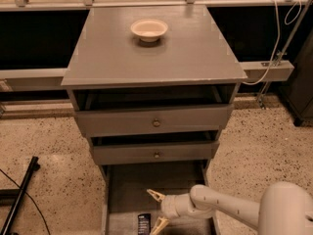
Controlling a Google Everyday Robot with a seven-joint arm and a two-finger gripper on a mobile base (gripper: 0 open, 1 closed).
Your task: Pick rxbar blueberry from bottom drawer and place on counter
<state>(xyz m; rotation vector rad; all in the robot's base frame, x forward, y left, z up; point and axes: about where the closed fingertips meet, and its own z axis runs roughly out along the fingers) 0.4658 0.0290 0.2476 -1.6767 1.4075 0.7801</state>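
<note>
The rxbar blueberry [144, 224] lies flat in the bottom drawer [127, 190], at its front near the lower frame edge, in a dark wrapper with white print. My gripper [157, 210] is over the drawer, just right of the bar, with its two pale fingers spread apart and nothing between them. The upper finger [155, 195] points left above the bar, and the lower finger [159, 225] is close beside the bar. The counter [151, 48] is the broad grey cabinet top above.
A cream bowl [149, 29] sits on the counter toward the back. Two upper drawers with round knobs [156, 123] stand slightly open above the bottom drawer. My white arm [230, 210] reaches in from the lower right. A black pole [19, 197] lies on the speckled floor at left.
</note>
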